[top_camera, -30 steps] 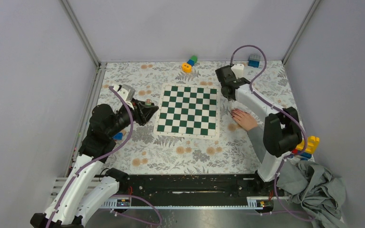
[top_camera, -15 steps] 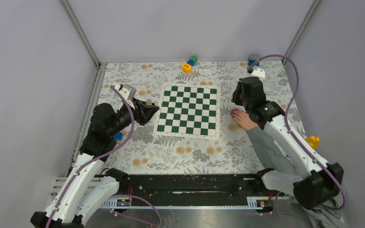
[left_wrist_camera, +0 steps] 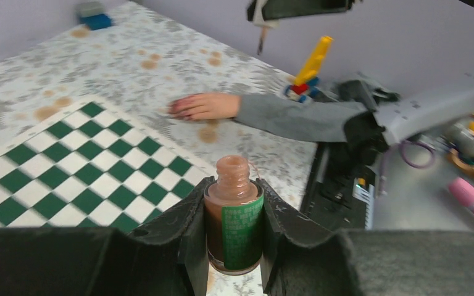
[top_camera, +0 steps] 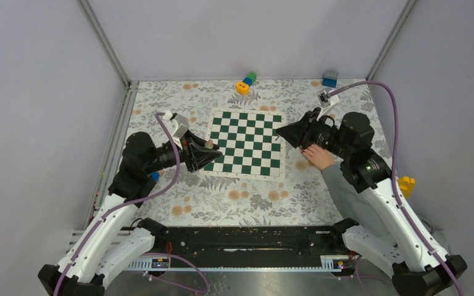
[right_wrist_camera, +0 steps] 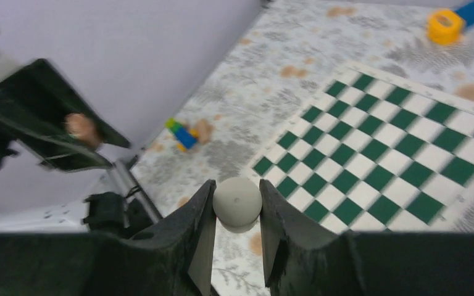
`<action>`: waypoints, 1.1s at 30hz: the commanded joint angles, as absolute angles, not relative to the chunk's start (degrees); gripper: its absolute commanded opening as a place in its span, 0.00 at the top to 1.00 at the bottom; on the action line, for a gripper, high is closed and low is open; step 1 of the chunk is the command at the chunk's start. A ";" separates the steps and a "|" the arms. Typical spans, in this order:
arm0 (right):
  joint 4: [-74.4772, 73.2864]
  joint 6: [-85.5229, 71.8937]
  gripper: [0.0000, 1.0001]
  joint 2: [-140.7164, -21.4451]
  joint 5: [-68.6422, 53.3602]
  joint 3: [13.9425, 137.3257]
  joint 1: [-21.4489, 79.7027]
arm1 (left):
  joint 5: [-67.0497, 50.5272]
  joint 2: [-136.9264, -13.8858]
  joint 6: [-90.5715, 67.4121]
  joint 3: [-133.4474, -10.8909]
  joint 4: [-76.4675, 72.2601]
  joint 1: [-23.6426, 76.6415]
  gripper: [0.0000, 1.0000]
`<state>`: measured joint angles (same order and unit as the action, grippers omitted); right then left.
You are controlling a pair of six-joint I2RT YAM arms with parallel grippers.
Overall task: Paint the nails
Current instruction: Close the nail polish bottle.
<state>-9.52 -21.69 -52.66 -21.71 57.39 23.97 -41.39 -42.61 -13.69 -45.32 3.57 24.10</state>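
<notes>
Black left end effector [left_wrist_camera: 233, 186] clamps polish bottle [left_wrist_camera: 233, 225] — right end effector [right_wrist_camera: 237, 190] pinches white cap [right_wrist_camera: 237, 202].

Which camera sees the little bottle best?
The left wrist view: the bottle is close, uncapped, clamped in the left gripper. The top view barely shows it; the right wrist view shows only its blurred neck.

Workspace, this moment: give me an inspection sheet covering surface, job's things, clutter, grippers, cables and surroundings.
Surface: floral tabletop with a green-white chessboard lying flat mid-table.
Job's things: hand in a grey sleeve resting right of the board, nails reddish; open polish bottle; pale round cap.
Clutter: toy blocks at the far edge; blue block far right; yellow block at the right edge.
Grippers: left gripper shut on the polish bottle; right gripper shut on the cap.
Cables: purple cables loop along both arms.
Surroundings: plain grey walls.
</notes>
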 commanded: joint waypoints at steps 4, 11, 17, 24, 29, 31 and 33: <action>11.66 -32.36 1.00 -51.12 -44.69 55.08 24.85 | -55.20 -46.35 -14.92 -46.83 -1.82 29.88 1.00; 20.61 -36.99 1.00 -52.39 -49.65 55.84 28.66 | -60.23 -48.63 -15.48 -47.48 -1.82 33.71 1.00; 17.59 -32.87 1.00 -54.40 -47.67 58.70 35.95 | -62.50 -49.18 -16.36 -47.54 -2.72 35.13 1.00; 19.07 -32.66 1.00 -57.08 -46.26 59.61 40.38 | -63.01 -49.13 -16.33 -47.46 -2.72 35.31 1.00; 19.14 -33.07 1.00 -59.27 -45.76 60.48 41.64 | -62.69 -49.04 -16.26 -47.36 -2.72 35.42 1.00; 19.30 -33.28 1.00 -59.86 -45.48 60.56 41.91 | -62.71 -49.11 -16.26 -47.37 -2.74 35.41 1.00; 19.42 -32.91 1.00 -59.94 -44.73 60.43 42.26 | -62.67 -49.15 -16.25 -47.39 -2.73 35.41 1.00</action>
